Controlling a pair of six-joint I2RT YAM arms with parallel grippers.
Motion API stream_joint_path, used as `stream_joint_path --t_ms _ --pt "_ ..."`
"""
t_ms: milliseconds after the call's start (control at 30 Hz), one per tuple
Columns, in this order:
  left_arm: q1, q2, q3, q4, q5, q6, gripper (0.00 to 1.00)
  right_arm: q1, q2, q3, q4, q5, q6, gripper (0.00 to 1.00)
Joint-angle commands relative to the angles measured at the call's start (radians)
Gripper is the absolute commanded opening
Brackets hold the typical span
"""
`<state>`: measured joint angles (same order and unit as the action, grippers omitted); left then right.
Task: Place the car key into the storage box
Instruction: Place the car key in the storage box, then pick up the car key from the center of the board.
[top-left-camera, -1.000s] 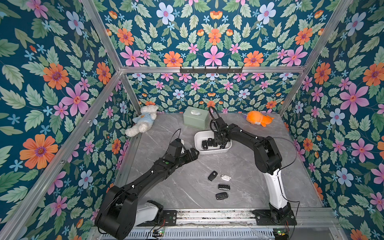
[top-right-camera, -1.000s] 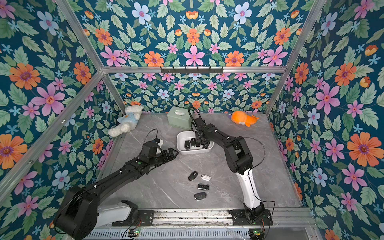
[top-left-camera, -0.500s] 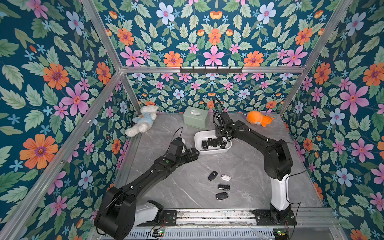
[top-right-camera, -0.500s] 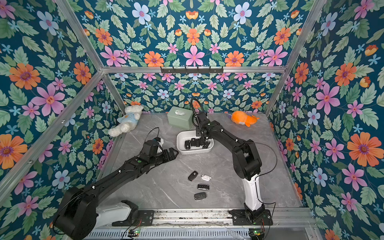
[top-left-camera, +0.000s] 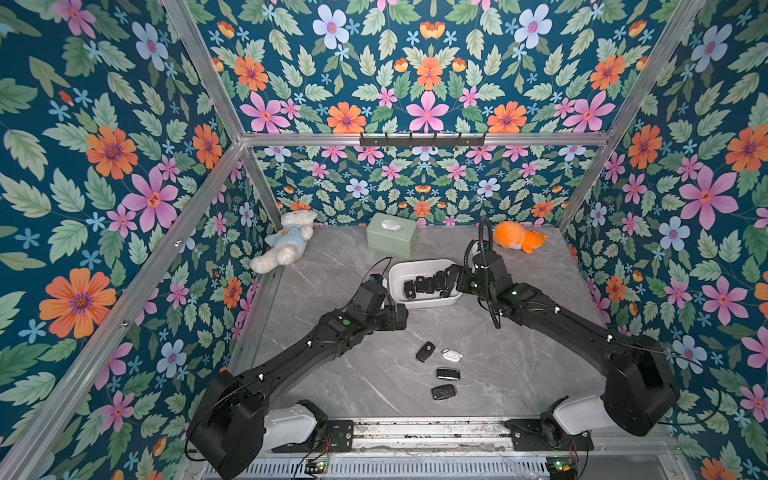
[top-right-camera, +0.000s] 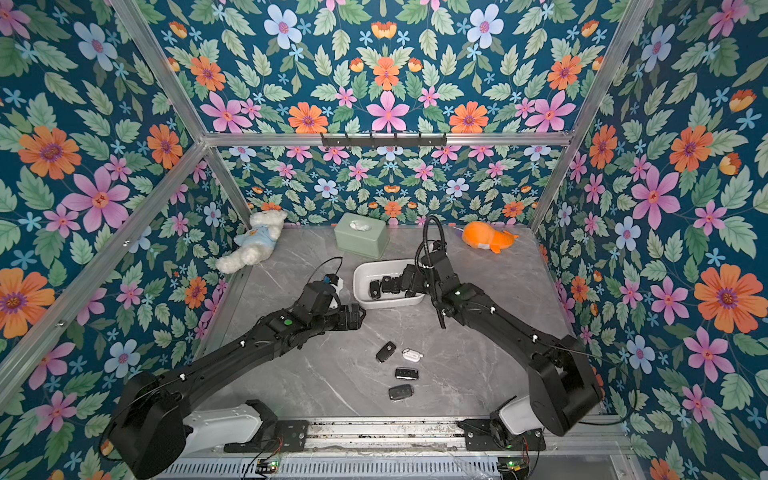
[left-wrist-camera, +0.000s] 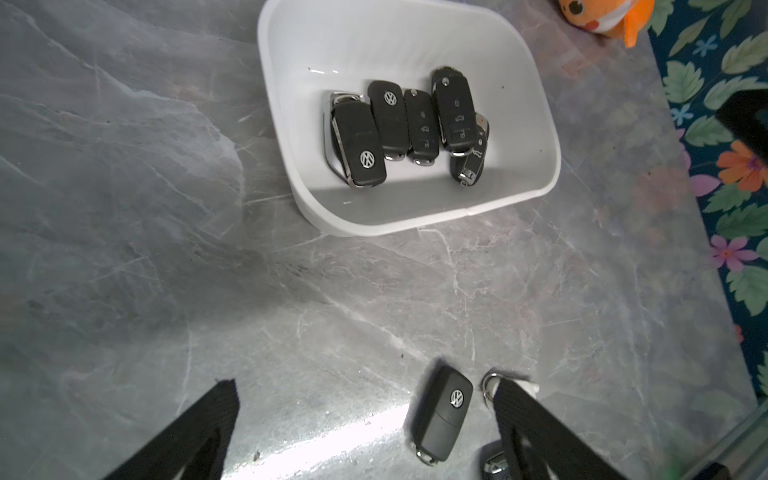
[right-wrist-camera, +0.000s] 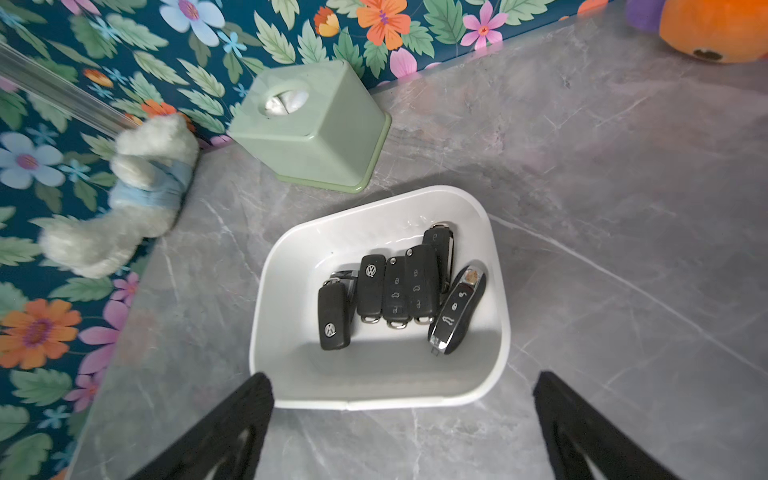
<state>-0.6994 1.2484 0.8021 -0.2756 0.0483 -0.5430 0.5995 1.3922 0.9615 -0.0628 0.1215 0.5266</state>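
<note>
The white storage box (top-left-camera: 419, 262) (right-wrist-camera: 291, 249) stands mid-table and holds several black car keys; a chrome-trimmed one (right-wrist-camera: 457, 309) lies at the end of the row. My right gripper (top-left-camera: 451, 282) (right-wrist-camera: 402, 386) is open and empty, its fingers straddling the box's right end. In front of the box's left corner my left gripper (top-left-camera: 397, 318) (left-wrist-camera: 365, 390) hangs open and empty above the table. A black car key (left-wrist-camera: 442, 411) (top-left-camera: 425, 351) lies on the table below it. Beside that key lie a white fob (top-left-camera: 451, 355) and two more black keys (top-left-camera: 448, 374) (top-left-camera: 443, 391).
A sage-green tissue box (top-left-camera: 391, 235) stands behind the storage box by the back wall. A white teddy (top-left-camera: 286, 241) lies in the back left corner and an orange plush (top-left-camera: 517, 239) at the back right. Flowered walls enclose the grey marble table (top-left-camera: 519, 365).
My right gripper has opened and drawn back from over the box's middle to its right end, the hand rising higher. The left arm has stayed where it was.
</note>
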Motion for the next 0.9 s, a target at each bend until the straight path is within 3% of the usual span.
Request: stream_joint_path --t_ms 0,200,400,600,867 --pt "-0.038 0.027 0.030 -0.052 -0.058 0.059 0.99 -0.005 -0.096 -0.114 0.152 -0.034 0.100 0.99" --pt "-0.095 0.104 0.101 -0.117 -0.073 0.136 0.99 -0.047 -0.282 -0.354 0.309 -0.148 0.242 0.99" --pt "-0.159 0.189 0.151 -0.173 -0.072 0.196 0.97 -0.090 -0.398 -0.508 0.336 -0.233 0.315 0.99" --pt "-0.254 0.292 0.193 -0.207 -0.117 0.230 0.95 -0.099 -0.474 -0.593 0.344 -0.252 0.361 0.99" --pt "-0.309 0.395 0.239 -0.200 -0.117 0.244 0.91 -0.102 -0.493 -0.627 0.360 -0.288 0.392 0.99"
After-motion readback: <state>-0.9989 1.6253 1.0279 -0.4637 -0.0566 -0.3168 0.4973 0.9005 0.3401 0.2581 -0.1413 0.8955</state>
